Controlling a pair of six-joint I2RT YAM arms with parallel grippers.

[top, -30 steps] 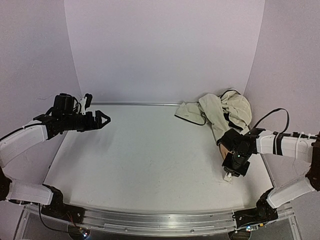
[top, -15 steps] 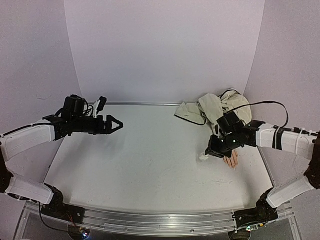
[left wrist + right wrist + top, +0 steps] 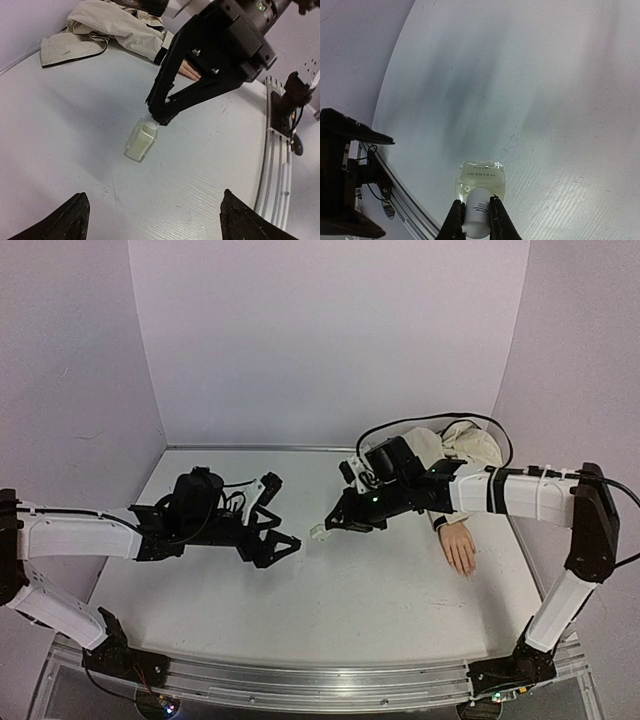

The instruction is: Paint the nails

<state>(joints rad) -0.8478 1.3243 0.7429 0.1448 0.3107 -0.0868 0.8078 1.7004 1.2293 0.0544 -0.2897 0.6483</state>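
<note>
On the white table (image 3: 400,610), the right gripper (image 3: 476,220) pinches the white cap of a small clear glass bottle (image 3: 480,181). It looks light and slippery. The left gripper (image 3: 280,552) is spread wide and could hold the glass part.

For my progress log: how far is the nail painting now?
Done: the right tool grips the bottle by its white cap. In hand: the open left tool faces it, probably to take its body. Left: opening it and painting; the mannequin hand lies apart, no tool near its nails.
</note>
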